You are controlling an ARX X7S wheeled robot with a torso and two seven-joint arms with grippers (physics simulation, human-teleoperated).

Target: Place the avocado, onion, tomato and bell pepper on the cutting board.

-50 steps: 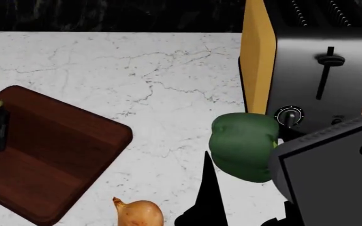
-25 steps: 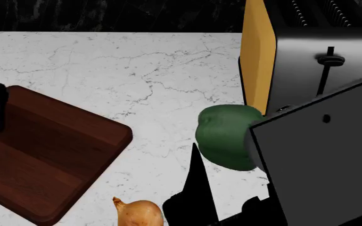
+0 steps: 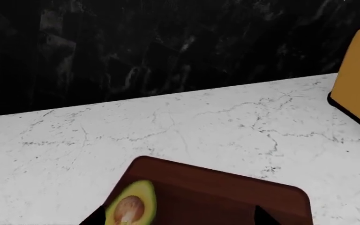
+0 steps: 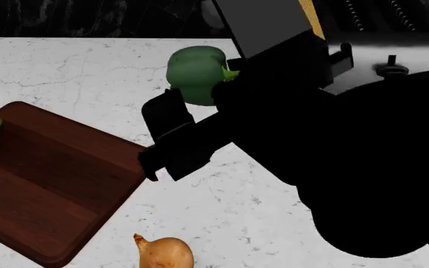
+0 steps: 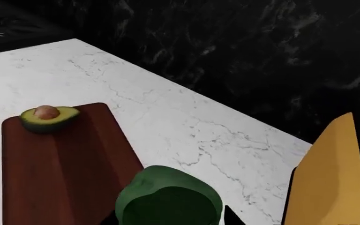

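- Avocado point(image 5: 47, 118) is already on the cutting board point(image 5: 67, 164), cut face up, near the board's far end, so we count one of the four items as placed.
- We carry the bell pepper point(image 4: 194, 74) in our right tool point(image 5: 167, 216), lifted well clear of the table point(image 4: 222, 212). In the right wrist view the pepper fills the space between the two dark finger tips, so we judge the tool clenched around it.
- The height makes sense to us: a raised pepper can pass over the board's thick edge without knocking it, and cannot roll off across the marble.
- In the head view the pepper hangs above the bare table, between the board and the yellow-sided toaster point(image 4: 363, 56). We judge the step in hand as carrying it across to the board.
- Of our left tool point(image 3: 176, 220) we see only two dark tips at the frame edge, apart, with nothing between them, so we take it as released. The avocado lies just beside one tip.
- The onion point(image 4: 163, 252) lies on the table just off the board's near corner, untouched.
- We cannot find the tomato in any view.
- Setting the pepper down towards the free middle of the board would leave room for the onion and tomato; a lobed pepper may tip or roll if let go too high.
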